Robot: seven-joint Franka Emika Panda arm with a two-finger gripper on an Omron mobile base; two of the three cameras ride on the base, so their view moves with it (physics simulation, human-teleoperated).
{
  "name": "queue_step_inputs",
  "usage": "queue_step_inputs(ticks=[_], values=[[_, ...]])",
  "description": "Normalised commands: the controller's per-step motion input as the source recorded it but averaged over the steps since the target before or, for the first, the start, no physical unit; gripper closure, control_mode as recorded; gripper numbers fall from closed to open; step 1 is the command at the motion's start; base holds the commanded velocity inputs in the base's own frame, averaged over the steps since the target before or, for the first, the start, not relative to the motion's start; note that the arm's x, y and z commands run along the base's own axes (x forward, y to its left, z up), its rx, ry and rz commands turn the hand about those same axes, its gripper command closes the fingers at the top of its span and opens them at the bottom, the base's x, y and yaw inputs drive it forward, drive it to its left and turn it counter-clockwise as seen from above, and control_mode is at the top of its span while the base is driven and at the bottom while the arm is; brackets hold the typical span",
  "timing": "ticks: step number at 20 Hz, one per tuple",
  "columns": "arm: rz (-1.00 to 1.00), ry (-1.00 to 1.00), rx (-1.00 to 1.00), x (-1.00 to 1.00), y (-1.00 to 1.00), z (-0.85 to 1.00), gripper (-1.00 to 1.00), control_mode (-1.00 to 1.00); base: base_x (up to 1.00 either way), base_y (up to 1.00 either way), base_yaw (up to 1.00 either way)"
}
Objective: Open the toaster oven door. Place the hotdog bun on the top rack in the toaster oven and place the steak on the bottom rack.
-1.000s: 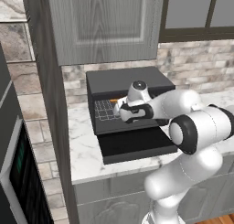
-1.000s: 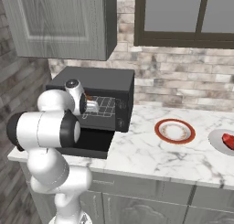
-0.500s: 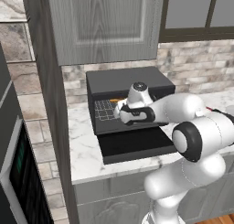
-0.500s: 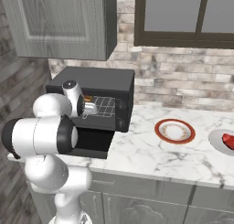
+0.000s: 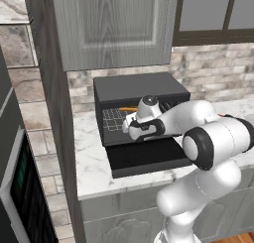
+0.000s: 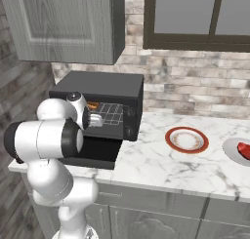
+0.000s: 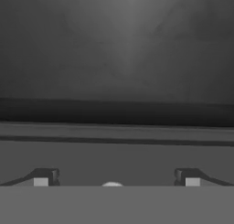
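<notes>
Both fingers spread wide, holding nothing.

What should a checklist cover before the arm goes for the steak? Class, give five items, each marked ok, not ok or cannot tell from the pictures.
1. Toaster oven door folded down flat: ok.
2. Hotdog bun lying on the top rack: ok.
3. Gripper open and holding nothing: ok.
4. Steak in sight on the grey plate at the far right of the counter: ok.
5. Bottom rack free for the steak: cannot tell, the arm hides it.
</notes>
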Motion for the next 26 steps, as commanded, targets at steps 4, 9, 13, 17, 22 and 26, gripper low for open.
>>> queue_step_inputs(ticks=[4,9,13,17,22,26], values=[[0.0,0.0,0.0,0.0,0.0,-0.02,-1.0,-1.0,0.0,0.0,0.0],[0.0,0.0,0.0,0.06,0.0,-0.02,-1.0,-1.0,0.0,0.0,0.0],[0.0,0.0,0.0,0.27,0.0,-0.16,-1.0,-1.0,0.0,0.0,0.0],[0.0,-0.01,0.0,0.3,0.0,-0.18,-1.0,-1.0,0.0,0.0,0.0],[0.0,-0.01,0.0,0.18,0.0,-0.12,-1.0,-1.0,0.0,0.0,0.0],[0.0,-0.01,0.0,0.18,0.0,-0.16,-1.0,-1.0,0.0,0.0,0.0]])
